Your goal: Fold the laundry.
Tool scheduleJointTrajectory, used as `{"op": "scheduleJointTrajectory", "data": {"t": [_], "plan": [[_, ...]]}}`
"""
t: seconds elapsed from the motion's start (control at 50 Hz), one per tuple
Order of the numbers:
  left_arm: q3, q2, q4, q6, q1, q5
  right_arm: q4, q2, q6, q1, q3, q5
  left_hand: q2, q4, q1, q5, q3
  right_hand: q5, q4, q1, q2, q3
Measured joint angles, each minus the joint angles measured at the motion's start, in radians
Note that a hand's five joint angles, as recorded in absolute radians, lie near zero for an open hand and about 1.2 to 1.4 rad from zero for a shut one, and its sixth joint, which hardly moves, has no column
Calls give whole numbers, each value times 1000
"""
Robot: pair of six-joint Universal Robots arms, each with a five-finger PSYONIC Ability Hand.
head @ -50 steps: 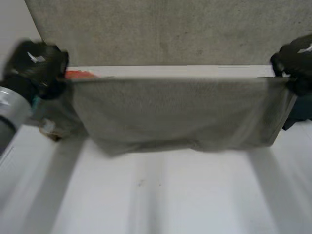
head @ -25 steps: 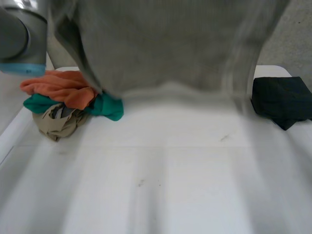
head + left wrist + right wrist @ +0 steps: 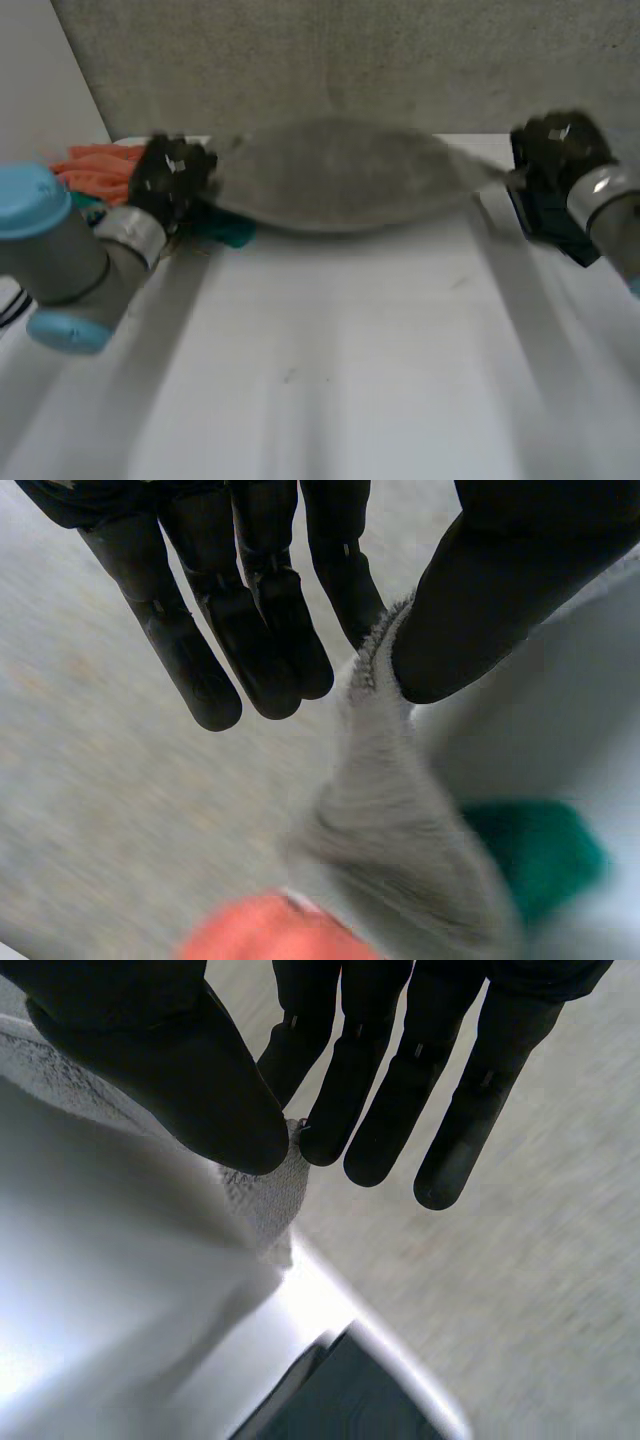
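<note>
A grey towel point(image 3: 340, 180) hangs stretched between my two hands over the far part of the white table point(image 3: 330, 360), sagging in the middle. My left hand point(image 3: 172, 178) pinches its left end; in the left wrist view the thumb point(image 3: 500, 590) presses the grey cloth point(image 3: 390, 810) against the fingers point(image 3: 260, 610). My right hand point(image 3: 558, 150) pinches the right end; in the right wrist view the towel's corner point(image 3: 265, 1195) sits between thumb point(image 3: 180, 1070) and fingers point(image 3: 370, 1090).
A pile of orange point(image 3: 95, 165), teal point(image 3: 232, 232) and other clothes lies at the table's far left, behind my left hand. A folded dark garment point(image 3: 550, 225) lies at the far right under my right hand. A grey wall point(image 3: 350, 60) rises behind the table.
The towel, held high and spread in front of the camera half a second ago, has swung down and away; both hands now hold it low over the table's far edge.
</note>
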Motion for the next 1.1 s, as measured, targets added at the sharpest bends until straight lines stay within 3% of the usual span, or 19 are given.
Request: {"op": "scheduleJointTrajectory", "data": {"t": [0.16,0.28,0.38,0.46,0.52,0.68,0.84,1.1], "plan": [[-260,91,-44,138,-8,2,176,-33,-228,-66,179,-6,0,0,0,0,0,0,0,0,0,0],[-394,206,-81,188,-12,17,289,-166,-340,-128,293,-28,0,0,-1,0,0,0,0,0,0,0],[-423,225,-81,185,-6,29,295,-220,-341,-154,357,-68,0,0,0,0,0,0,0,0,0,0],[-409,172,-49,179,9,31,248,-224,-274,-161,375,-87,-377,-372,-362,-335,-370,0,0,0,0,0],[-394,121,-13,177,29,30,216,-211,-236,-160,374,-90,-541,-550,-513,-513,-533,0,0,0,0,0],[-350,15,43,171,106,28,154,-135,-192,-158,360,-80,-589,-598,-538,-564,-578,0,0,0,0,0],[-350,-4,36,93,139,45,149,-116,-194,-159,355,-77,-592,-600,-538,-570,-578,0,0,0,0,0],[-295,-15,-9,-112,162,147,141,-116,-195,-160,360,-77,-510,-512,-464,-476,-506,0,0,0,0,0]]}}
